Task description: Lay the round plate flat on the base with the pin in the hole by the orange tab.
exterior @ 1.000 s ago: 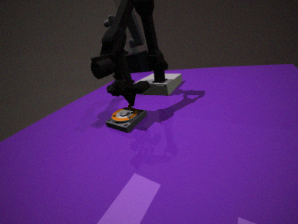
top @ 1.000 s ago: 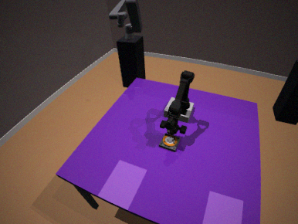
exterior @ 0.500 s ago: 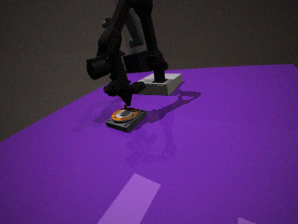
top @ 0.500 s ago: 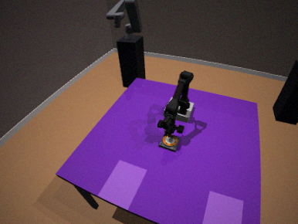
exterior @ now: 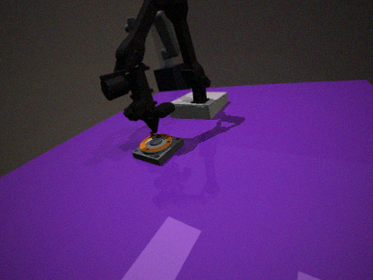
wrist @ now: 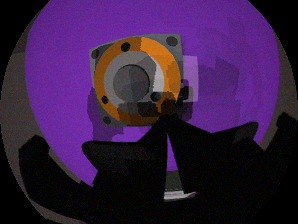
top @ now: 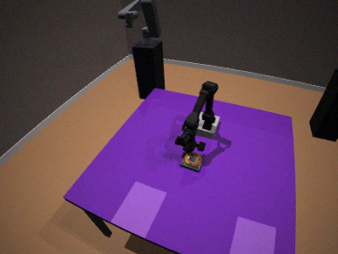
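The round plate (top: 186, 160) (exterior: 144, 146) (wrist: 173, 75), with an orange rim and grey middle, sits around the dark round post (exterior: 156, 141) (wrist: 131, 82) on the square grey base (top: 197, 168) (exterior: 162, 159) (wrist: 177, 50). Several dark holes show in the wrist view. I cannot pick out the tab, and the pin is hidden or too small to tell. Whether the plate lies flat or tilted is unclear. My gripper (top: 191, 153) (exterior: 154, 133) (wrist: 165, 118) is shut and empty, pointing down, its tips at the plate's rim on the robot's side. Whether they touch it is unclear.
The arm's pale mounting block (top: 209, 131) (exterior: 191, 113) stands behind the base on the purple table (top: 245, 175) (exterior: 271, 183). A second grey arm on a black pedestal (top: 149, 70) stands beyond the table's back left edge. Another black pedestal (top: 326, 116) is at the far right.
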Tool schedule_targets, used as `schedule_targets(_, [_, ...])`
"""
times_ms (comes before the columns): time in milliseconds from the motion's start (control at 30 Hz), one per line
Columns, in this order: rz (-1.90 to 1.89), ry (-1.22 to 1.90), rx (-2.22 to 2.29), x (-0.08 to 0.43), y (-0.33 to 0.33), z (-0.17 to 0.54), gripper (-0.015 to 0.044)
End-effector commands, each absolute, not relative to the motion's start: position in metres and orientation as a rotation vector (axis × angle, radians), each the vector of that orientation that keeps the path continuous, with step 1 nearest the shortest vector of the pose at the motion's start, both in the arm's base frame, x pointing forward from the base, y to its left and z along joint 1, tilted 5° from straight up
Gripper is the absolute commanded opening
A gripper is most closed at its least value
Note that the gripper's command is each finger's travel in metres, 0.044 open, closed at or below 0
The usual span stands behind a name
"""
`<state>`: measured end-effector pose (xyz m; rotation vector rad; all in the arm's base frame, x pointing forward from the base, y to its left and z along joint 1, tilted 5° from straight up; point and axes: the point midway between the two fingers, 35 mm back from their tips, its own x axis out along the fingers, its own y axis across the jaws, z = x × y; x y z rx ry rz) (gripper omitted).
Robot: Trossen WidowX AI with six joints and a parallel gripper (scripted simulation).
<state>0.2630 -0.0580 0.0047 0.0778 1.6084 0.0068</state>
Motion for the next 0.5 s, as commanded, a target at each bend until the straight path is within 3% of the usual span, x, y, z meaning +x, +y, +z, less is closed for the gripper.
schedule_targets(0, [0.005,1.602,0.070,0.269,-0.064,0.007,0.0000])
schedule_targets(467, [0.004,1.601,0.070,0.280,-0.072,0.007,0.0000])
